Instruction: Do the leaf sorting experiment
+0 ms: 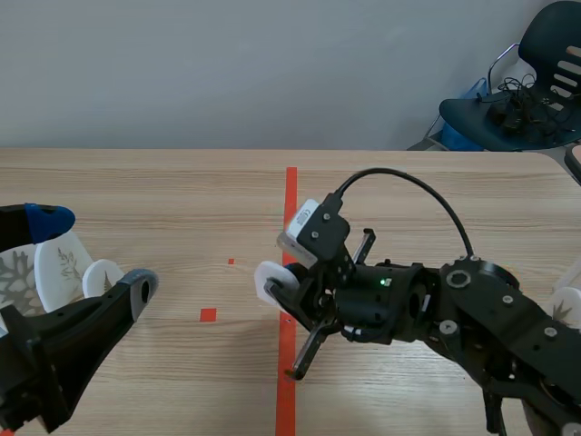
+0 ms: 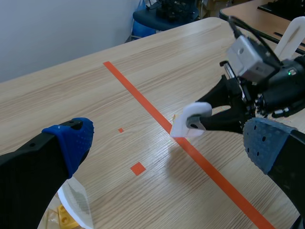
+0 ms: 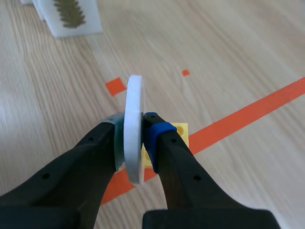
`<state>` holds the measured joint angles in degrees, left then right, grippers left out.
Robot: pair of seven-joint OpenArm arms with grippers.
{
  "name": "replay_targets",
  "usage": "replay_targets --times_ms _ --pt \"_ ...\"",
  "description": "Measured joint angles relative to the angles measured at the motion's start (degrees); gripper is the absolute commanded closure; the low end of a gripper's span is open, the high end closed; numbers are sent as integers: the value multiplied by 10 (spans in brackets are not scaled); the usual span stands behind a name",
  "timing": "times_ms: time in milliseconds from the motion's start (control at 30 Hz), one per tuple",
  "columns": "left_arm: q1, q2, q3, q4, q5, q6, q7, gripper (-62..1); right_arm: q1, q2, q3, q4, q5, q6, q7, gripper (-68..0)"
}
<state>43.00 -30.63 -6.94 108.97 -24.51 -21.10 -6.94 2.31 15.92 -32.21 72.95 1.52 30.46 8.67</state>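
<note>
- The right gripper (image 3: 135, 139) is closed on a white disc (image 3: 135, 95). Its two pads press on the disc's flat faces, and the disc stands on edge between them.
- The side of the disc that might carry a leaf print cannot be seen in any view.
- Just by the held disc, a small yellow block shows at the orange-red tape line (image 3: 248, 117) at the middle of the table (image 1: 182, 191). Whether the disc touches the block cannot be told.
- The right arm comes in from its own side and reaches to the middle line.
- The left gripper (image 2: 169, 143) is wide open and holds nothing. It sits well above the table on the left side, well apart from the held disc.
- Beside the left gripper stand several white leaf pieces (image 1: 62, 265), each printed with a leaf shape; one shows a fern-like frond.
- Another white leaf piece (image 1: 567, 307) shows at the table's right edge, beside the right arm.
- Under the left gripper's blue-padded finger lies a pale disc (image 2: 76, 202) with a second yellow block (image 2: 64, 214) next to it.
- Progress, as a judgement: the sorting looks partly done. Some pieces are grouped on the left and one is in hand at the centre.
- Probably left to do: set this disc down, then deal with any remaining pieces.
</note>
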Motion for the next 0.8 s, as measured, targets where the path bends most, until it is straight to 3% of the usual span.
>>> replay_targets --times_ms 167,433,800 --pt "0 0 0 0 0 0 0 -623 -40 11 66 90 1 -2 -39 -18" --pt "0 0 0 0 0 0 0 -623 -140 17 182 228 71 -2 -116 -17" --pt "0 0 0 0 0 0 0 -623 -291 1 344 252 160 -8 -133 -17"
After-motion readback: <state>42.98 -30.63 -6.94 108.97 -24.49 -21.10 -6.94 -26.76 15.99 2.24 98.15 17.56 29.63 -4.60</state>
